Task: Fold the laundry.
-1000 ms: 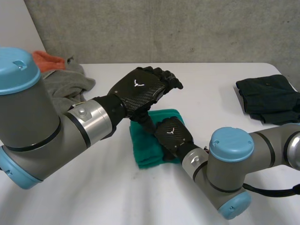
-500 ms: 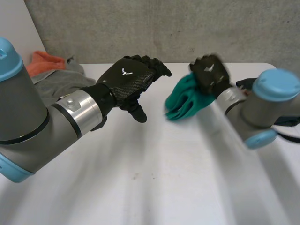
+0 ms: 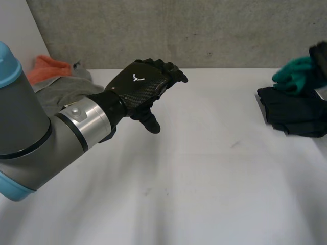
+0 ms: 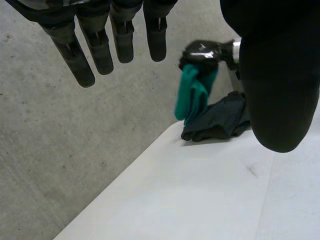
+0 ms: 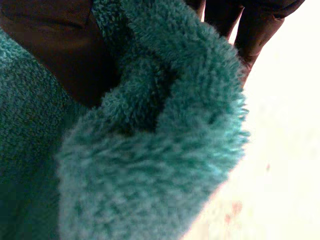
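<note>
My right hand (image 3: 320,55) is at the table's far right edge, shut on a folded teal towel (image 3: 294,75) that it holds just above a folded dark garment (image 3: 294,109). In the right wrist view the teal towel (image 5: 150,140) bunches in my right hand (image 5: 50,45). From the left wrist, the right hand (image 4: 202,52) shows in the distance with the teal towel (image 4: 192,95) hanging over the dark garment (image 4: 220,120). My left hand (image 3: 143,89) hovers open above the table's middle, fingers (image 4: 100,45) straight, holding nothing.
A heap of grey cloth (image 3: 61,92) with an orange piece (image 3: 48,67) lies at the back left of the white table (image 3: 204,178). A concrete wall runs behind the table.
My right hand closed on the teal towel, lifted it from the table's middle and carried it to the far right, over the dark garment. My left hand pulled back slightly and stays open.
</note>
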